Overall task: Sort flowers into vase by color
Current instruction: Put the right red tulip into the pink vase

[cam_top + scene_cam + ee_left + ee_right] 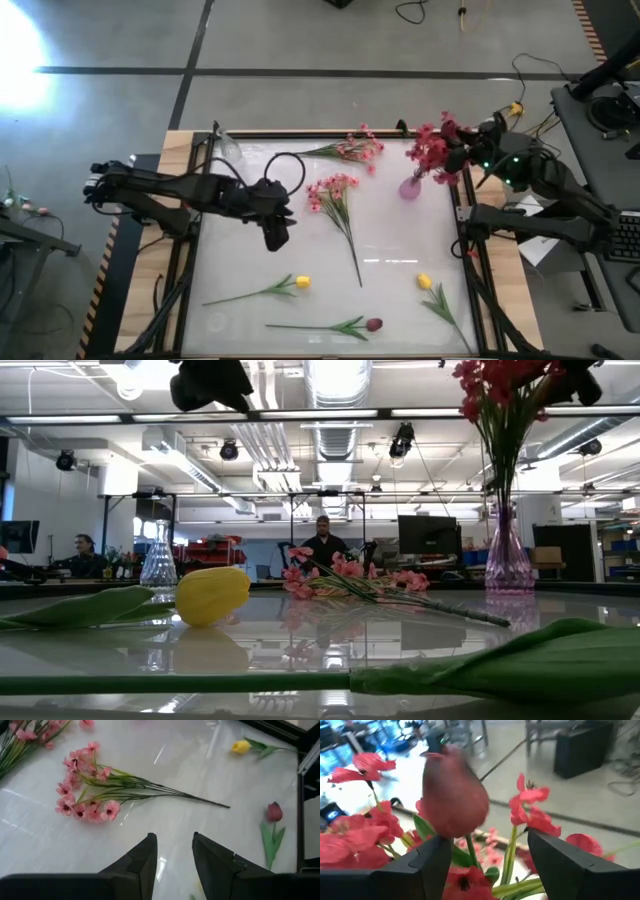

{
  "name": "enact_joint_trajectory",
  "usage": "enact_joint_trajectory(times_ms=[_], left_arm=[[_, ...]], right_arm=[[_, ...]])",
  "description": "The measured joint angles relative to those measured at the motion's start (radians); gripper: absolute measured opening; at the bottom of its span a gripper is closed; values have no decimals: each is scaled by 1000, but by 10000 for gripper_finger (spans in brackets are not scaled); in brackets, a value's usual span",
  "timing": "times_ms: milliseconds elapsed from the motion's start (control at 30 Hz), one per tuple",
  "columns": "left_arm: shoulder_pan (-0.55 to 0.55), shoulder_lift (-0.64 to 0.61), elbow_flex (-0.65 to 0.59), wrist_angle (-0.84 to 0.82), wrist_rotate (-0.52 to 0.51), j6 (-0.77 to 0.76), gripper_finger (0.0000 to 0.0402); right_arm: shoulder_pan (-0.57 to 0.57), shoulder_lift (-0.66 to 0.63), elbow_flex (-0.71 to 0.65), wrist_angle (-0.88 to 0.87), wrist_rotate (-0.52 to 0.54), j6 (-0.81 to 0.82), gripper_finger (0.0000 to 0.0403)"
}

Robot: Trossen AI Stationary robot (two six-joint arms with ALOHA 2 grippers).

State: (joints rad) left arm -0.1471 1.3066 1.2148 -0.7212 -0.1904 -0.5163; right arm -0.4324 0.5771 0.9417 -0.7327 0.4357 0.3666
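A purple vase (410,187) (508,560) stands near the table's far right and holds red blossom sprays (432,150) (500,390). My right gripper (463,150) (489,840) hovers open above that bunch. Its fingers stand on either side of the red stems and a dark maroon bud (455,800). My left gripper (275,235) (172,852) is open above the table's middle left, short of a pink spray (335,190) (90,790) lying flat. A second pink spray (355,148), two yellow tulips (302,282) (424,281) and another maroon bud (374,324) (274,812) also lie on the table.
A clear glass vase (228,145) (158,555) stands at the far left corner. Black rails frame the glossy white table (400,250). Free room lies between the loose stems in the table's middle. People (322,540) sit in the room beyond the far edge.
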Motion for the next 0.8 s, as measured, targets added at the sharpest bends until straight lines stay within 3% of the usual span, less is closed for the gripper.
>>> enact_joint_trajectory(times_ms=[200,367,633,800], left_arm=[[-1,26,0,2,-1,4,116],[-8,32,0,9,0,6,116],[-21,57,0,61,-1,22,116],[-20,82,0,84,-1,22,116]], right_arm=[[0,55,-14,8,-145,-57,249],[0,89,-14,9,-173,-121,224],[0,107,-14,17,-173,-138,94],[0,106,-15,28,-174,-69,18]])
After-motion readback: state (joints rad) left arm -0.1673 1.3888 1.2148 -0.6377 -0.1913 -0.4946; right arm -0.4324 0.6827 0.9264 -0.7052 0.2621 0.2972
